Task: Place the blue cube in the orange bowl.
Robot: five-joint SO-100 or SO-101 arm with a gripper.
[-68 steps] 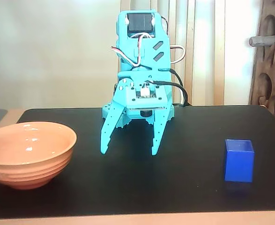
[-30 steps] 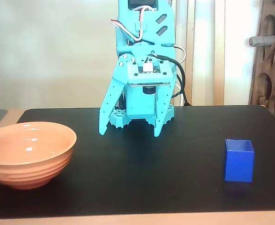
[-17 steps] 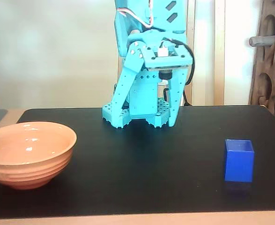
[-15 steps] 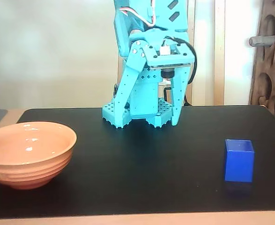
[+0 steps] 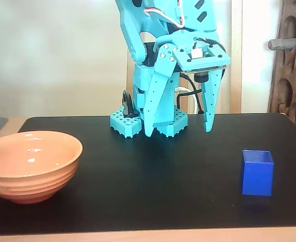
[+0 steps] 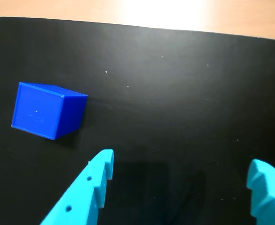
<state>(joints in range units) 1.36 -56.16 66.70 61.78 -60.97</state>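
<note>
While the turquoise plastic two-finger gripper [image 5: 178, 133] hangs above the black table mat [image 5: 153, 186] in the fixed view, its two pointed fingers are spread wide apart with nothing between them, tips pointing down and clear of the surface. The small deep-blue matte cube [image 5: 257, 172] stands upright on the mat below and to the right of the gripper in that view, nearer the camera and apart from both fingers. The wide, glossy peach-orange ridged bowl [image 5: 31, 165] sits well off to the left of the gripper in the same view, at the mat's left edge, holding nothing that can be seen.

In the wrist view the gripper [image 6: 184, 171] enters from the bottom edge, one finger [image 6: 88, 192] at lower left and the other [image 6: 267, 192] at lower right, bare mat [image 6: 184, 93] between them. The cube [image 6: 47, 110] lies up and to the left of the left-hand finger, outside the gap and not touching it.
</note>
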